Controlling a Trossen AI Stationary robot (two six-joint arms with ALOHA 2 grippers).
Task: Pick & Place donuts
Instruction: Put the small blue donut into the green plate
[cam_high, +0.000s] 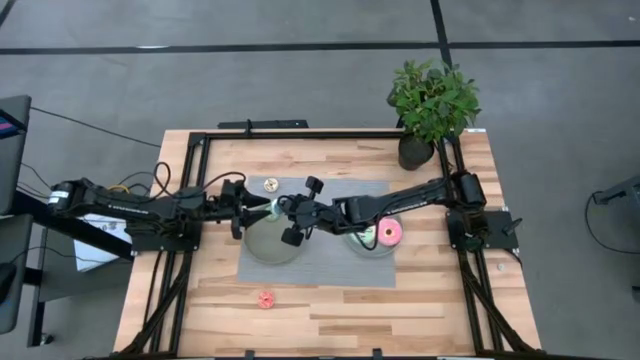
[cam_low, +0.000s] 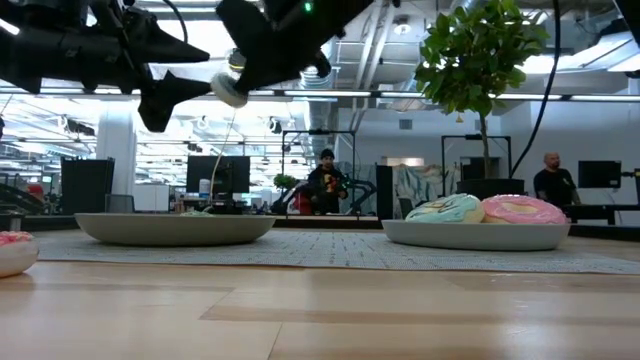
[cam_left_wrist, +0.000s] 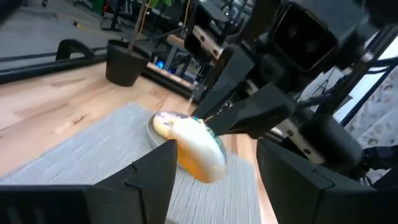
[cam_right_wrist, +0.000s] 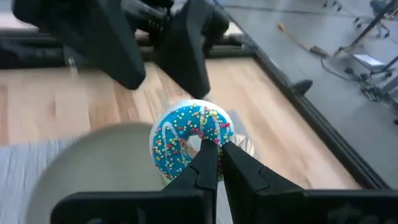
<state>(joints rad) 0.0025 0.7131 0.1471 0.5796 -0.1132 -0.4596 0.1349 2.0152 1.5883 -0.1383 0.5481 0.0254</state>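
The right end effector pinches the blue donut by its rim through the hole — light, stiff-looking, probably slippery — facing the left end effector's spread fingers.

A potted plant stands at the wooden table's far right corner. Two grey plates rest on a grey mat. People stand in the room behind.

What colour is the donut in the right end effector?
Blue icing with white drizzle and mixed sprinkles on the donut; clearest in the right wrist view.
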